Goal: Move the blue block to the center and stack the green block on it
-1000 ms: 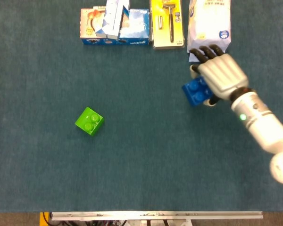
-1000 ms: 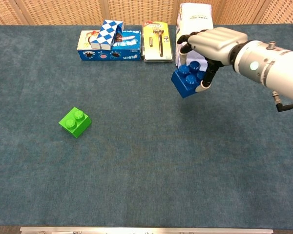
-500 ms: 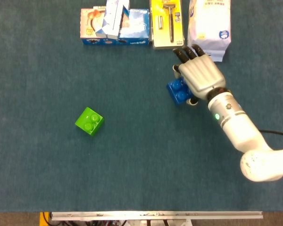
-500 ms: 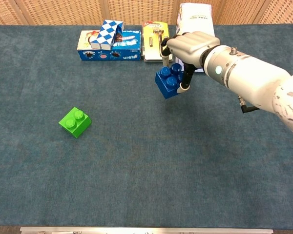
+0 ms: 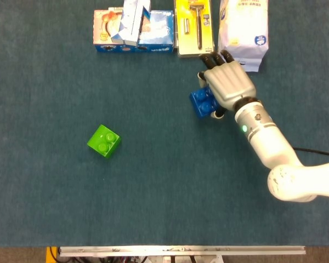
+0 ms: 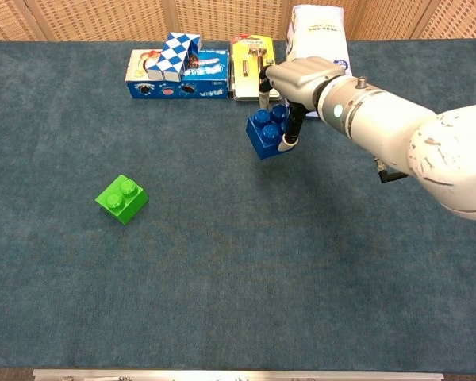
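The smooth white right hand (image 6: 300, 79) grips the studded blue block (image 6: 264, 134) above the carpet-like table (image 6: 238, 262). The glossy green block (image 6: 121, 198) sits well apart.

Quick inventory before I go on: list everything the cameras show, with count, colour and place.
blue block: 1, blue, held above the cloth by the right robot hand, just in front of the back row
green block: 1, bright green, on the cloth at the left, alone
printed box: 1, blue and white, back row, left end
checkered box: 1, blue and white, on top of the printed box
razor pack: 1, yellow card, back row, middle
white bag: 1, white with blue print, back row, right end
table cloth: 1, dark teal, covers the table
right robot hand: 1, silver with black fingers, grips the blue block
left robot hand: not in view
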You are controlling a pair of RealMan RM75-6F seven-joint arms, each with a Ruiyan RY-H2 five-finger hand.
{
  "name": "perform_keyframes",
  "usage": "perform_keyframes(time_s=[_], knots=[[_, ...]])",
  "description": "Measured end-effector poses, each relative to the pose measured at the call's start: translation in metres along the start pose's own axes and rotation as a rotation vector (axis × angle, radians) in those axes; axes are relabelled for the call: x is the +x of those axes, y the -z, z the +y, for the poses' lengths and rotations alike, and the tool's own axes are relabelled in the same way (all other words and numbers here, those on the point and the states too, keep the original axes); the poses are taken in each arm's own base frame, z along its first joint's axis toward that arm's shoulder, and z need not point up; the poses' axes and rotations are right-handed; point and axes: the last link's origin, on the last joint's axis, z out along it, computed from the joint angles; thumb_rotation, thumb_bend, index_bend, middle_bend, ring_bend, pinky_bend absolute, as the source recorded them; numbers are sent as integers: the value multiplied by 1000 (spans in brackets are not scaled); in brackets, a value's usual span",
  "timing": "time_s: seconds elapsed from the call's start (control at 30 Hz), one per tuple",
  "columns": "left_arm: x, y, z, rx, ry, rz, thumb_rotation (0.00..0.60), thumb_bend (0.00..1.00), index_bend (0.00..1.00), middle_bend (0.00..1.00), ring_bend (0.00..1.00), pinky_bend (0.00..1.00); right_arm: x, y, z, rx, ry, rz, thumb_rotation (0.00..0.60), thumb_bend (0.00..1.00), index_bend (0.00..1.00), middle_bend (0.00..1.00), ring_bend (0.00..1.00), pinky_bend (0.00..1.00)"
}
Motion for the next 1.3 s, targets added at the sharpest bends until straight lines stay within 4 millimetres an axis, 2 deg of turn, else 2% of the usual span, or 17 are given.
perform_keyframes(time_s=[0.37, 0.77, 0.97, 1.3], knots=[[-5, 5, -7, 18, 0, -27, 600, 394, 413, 342, 209, 377, -1, -16, 1, -23, -37, -1, 600, 209, 591, 97, 0, 61], [-4, 10, -4, -7, -7, -29, 600, 394, 423, 346, 210, 380, -4, -33, -5, -41, -62, 15, 600, 212, 591, 104, 0, 61], [-5, 11, -2, -16, -11, -35, 600, 394, 423, 347, 210, 380, -7, -38, -14, -31, -76, 6, 600, 214, 591, 105, 0, 61], [-5, 15, -1, -23, -13, -38, 600, 394, 423, 351, 210, 380, -12, -43, -41, -2, -61, -9, 600, 215, 591, 106, 0, 61]])
